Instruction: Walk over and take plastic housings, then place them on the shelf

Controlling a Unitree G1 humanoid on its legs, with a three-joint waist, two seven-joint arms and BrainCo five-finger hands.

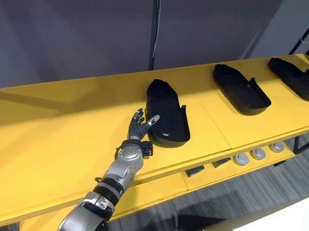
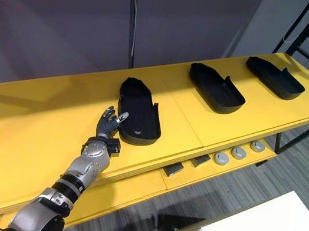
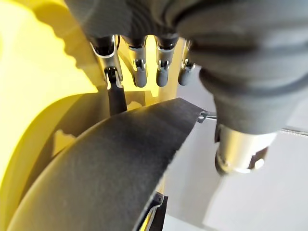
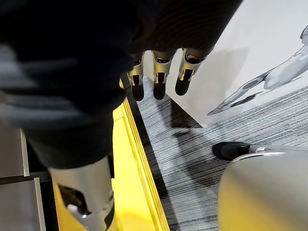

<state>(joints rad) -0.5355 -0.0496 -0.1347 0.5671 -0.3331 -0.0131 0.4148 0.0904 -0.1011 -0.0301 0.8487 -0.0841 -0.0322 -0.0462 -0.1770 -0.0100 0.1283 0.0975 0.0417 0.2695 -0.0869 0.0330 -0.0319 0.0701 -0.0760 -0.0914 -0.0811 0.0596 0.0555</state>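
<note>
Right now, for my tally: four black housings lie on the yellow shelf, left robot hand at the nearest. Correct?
Not four: the left eye view shows three on the yellow shelf, nearest housing, middle housing, far housing; the left robot hand is at the nearest.

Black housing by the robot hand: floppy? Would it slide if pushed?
Probably stiff: the black housing keeps its raised rim. Likely light: a thin hollow shell. Pushed by the left robot hand, it may slide: it lies flat on the smooth yellow shelf.
</note>
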